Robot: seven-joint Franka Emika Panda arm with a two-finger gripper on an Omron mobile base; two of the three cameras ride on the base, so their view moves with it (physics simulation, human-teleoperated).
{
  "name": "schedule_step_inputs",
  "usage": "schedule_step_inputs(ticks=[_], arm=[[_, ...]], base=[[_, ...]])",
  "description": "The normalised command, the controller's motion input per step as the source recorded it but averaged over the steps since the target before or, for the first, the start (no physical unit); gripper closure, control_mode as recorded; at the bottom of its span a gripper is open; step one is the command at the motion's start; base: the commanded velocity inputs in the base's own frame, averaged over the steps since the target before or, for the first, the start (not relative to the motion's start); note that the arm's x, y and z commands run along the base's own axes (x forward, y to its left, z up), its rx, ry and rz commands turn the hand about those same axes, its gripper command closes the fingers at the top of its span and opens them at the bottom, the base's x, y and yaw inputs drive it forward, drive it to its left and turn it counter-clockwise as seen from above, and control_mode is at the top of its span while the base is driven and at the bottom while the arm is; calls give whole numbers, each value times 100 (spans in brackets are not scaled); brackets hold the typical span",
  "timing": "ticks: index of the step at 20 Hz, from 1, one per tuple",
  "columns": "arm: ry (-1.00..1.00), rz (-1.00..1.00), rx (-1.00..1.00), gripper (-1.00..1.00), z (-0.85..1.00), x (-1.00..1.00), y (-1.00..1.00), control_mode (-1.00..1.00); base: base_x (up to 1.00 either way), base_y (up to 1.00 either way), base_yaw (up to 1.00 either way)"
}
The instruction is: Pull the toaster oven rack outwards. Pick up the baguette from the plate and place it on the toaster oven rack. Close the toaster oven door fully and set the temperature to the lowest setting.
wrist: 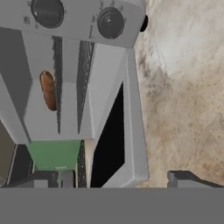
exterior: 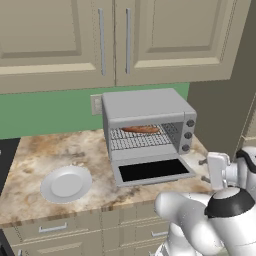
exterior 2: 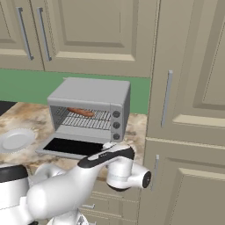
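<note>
The light-grey toaster oven (exterior: 145, 105) (exterior 2: 94, 90) stands on the marble counter (exterior: 40, 155). Its door (exterior: 152, 171) (exterior 2: 72, 147) (wrist: 131, 131) lies folded down flat. The brown baguette (exterior: 141, 129) (exterior 2: 81, 112) (wrist: 48, 89) rests on the wire rack (exterior: 135, 139) (exterior 2: 88, 119) inside the oven. The white plate (exterior: 66, 183) (exterior 2: 15, 139) sits bare to the left. My gripper (exterior: 203, 170) (wrist: 116, 179) is open, low, just right of the door's front right corner and holding nothing. In the hand view, which is rolled sideways, the door's edge lies between the fingertips (wrist: 188, 178). Dark knobs (wrist: 110, 22) line the oven's right front.
Beige wall cabinets (exterior: 100, 40) hang above the oven. A tall cabinet (exterior 2: 189, 110) stands close on its right. A black stove edge (exterior: 6, 155) lies at the far left. Drawers (exterior: 55, 227) run under the counter. A wall outlet (exterior: 96, 104) sits behind the oven.
</note>
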Motion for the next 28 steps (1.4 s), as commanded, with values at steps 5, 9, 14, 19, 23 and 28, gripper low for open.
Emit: schedule_step_inputs(ticks=[5,9,14,19,23,28], arm=[[30,9,0,-100,6,-1,0,-100],[22,5,0,-100,-3,0,0,-100],[1,0,0,-100,-41,8,0,-100],[0,0,0,-100,-29,9,3,-100],[0,0,0,-100,0,13,5,-100],[0,0,0,-100,2,19,1,-100]], base=[[0,0,0],[0,0,0],[0,0,0],[0,0,0],[0,0,0],[0,0,0]])
